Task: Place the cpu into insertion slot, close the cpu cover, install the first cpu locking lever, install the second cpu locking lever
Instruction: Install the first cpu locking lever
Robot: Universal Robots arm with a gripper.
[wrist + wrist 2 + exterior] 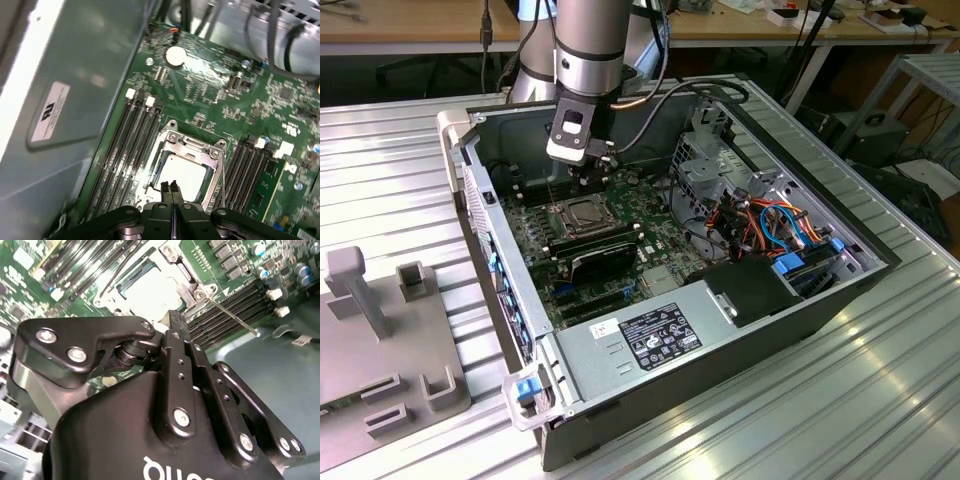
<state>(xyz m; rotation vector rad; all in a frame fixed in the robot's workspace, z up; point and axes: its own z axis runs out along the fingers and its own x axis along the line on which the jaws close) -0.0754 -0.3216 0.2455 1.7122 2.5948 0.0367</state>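
Note:
The cpu (186,172) (150,292) lies flat in the insertion slot, its silver top showing through the window of the cpu cover (192,145) (192,287), which lies down over it. The slot's pin field is hidden under the chip. In the exterior view the socket (582,212) sits mid-board, with my gripper (588,183) just above its far edge. My gripper (170,186) (175,320) is shut, fingertips together with nothing between them, hovering at the socket frame's edge. A thin metal lever rod (232,315) sticks out from the socket's corner across the memory slots.
Long black memory slots (132,145) flank the socket on both sides. The case's metal wall (65,100) rises close by. A power supply (650,340) and a drive cage with cables (770,220) fill the rest of the case. A grey fixture (380,330) stands at the exterior view's left.

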